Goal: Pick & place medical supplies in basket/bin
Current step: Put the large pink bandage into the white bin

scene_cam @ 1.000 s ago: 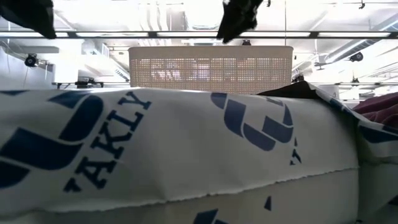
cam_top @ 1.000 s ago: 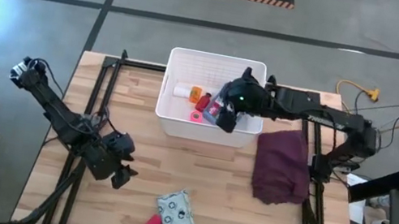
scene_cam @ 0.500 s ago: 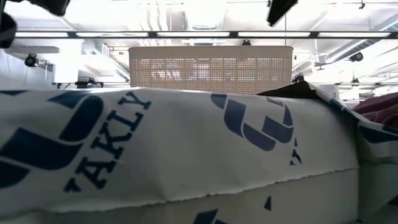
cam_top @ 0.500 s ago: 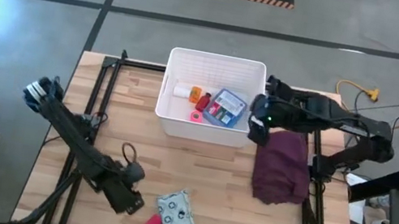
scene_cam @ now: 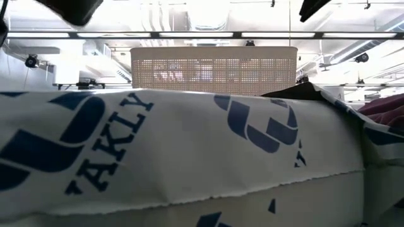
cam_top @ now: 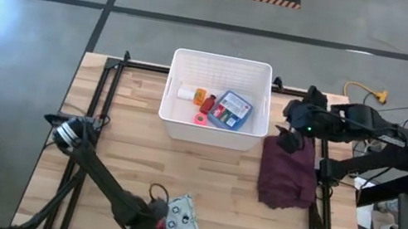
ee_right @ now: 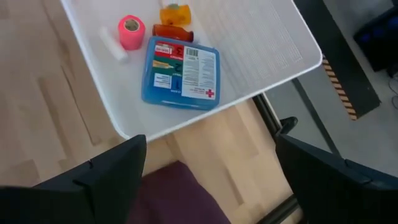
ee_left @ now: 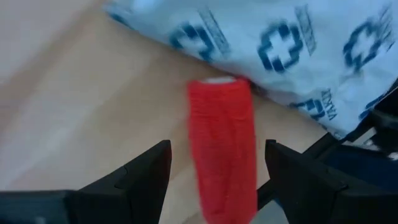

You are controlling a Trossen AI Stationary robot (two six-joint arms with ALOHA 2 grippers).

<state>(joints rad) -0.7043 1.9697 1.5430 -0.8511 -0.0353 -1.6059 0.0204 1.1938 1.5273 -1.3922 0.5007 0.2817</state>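
The white bin stands at the table's far middle. It holds a blue flat packet, a pink roll, a small red-orange item and a white bottle. The right wrist view shows the packet lying flat on the bin floor. A white patterned pouch lies near the table's near edge, with a red tube beside it. My left gripper is open, its fingers standing on either side of the tube without touching it. My right gripper hangs open over the maroon cloth.
The maroon cloth lies crumpled right of the bin. In the low view the pouch fills the foreground and the bin shows behind it. Black frame rails run along the table's left and right sides. Bare wood lies between the bin and the pouch.
My right gripper has drawn back from over the bin toward the table's right edge, and the blue packet that was under it now lies uncovered in the bin. My left gripper has swung toward the near edge and rightward, down to the red tube beside the pouch.
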